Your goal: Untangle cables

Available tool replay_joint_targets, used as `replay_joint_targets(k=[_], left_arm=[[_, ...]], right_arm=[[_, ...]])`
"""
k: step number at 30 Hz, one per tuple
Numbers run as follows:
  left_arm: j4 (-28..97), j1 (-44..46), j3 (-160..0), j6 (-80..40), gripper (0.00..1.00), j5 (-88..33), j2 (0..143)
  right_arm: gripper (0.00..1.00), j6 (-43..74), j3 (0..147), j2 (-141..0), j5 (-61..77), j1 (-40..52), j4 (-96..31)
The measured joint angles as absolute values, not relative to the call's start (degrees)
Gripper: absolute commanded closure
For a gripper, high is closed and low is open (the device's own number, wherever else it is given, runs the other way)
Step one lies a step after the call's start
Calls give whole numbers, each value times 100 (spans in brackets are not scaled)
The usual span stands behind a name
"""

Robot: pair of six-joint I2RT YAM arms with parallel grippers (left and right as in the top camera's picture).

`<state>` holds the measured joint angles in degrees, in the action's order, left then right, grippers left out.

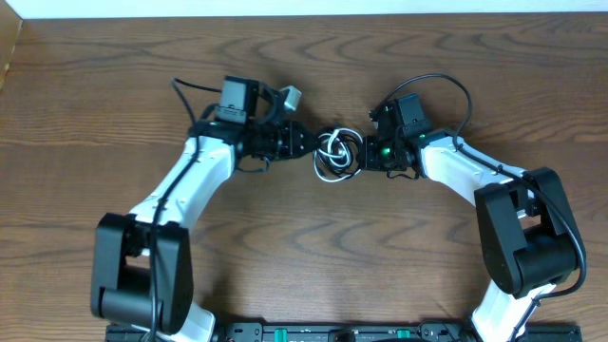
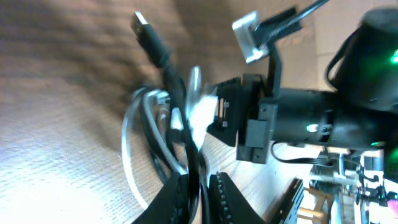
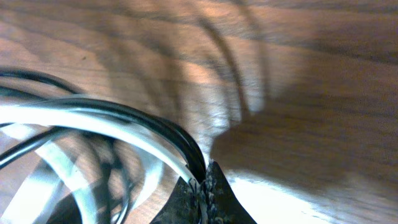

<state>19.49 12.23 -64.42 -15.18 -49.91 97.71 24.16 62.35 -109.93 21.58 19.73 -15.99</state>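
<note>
Midway across the wooden table [image 1: 304, 266] the tangled cables [image 1: 334, 154] sit between the left gripper [image 2: 199, 199], narrowed onto the black cable [image 2: 166, 68], and the right gripper [image 3: 205, 190], pinched shut on their opposite side, seemingly to pull the loops apart.

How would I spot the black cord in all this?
At the wooden table's centre, the left gripper and right gripper meet at a small bundle of loops. The black cable is the thin dark cord coiled there with the white cable; unlike the thicker wires fixed to the arms, it ends in a small plug.
</note>
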Motion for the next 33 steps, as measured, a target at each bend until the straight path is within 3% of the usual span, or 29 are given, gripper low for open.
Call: replay_joint_targets(k=[10, 13, 21, 33], left_arm=[[1994, 1035, -6442, -1522, 64, -5046, 9675], [2268, 1035, -6442, -1520, 60, -4779, 9675], [2528, 1072, -6440, -1520, 60, -3955, 9675], [2530, 1865, -6438, -1835, 53, -2849, 9677]], right_arm=[[99, 2388, 6235, -10993, 2053, 1900, -1605], [99, 2375, 6235, -10993, 2102, 1844, -1592], [99, 1861, 6235, -10890, 2891, 1785, -1031], [99, 1962, 6257, -10368, 2475, 2056, -1546]])
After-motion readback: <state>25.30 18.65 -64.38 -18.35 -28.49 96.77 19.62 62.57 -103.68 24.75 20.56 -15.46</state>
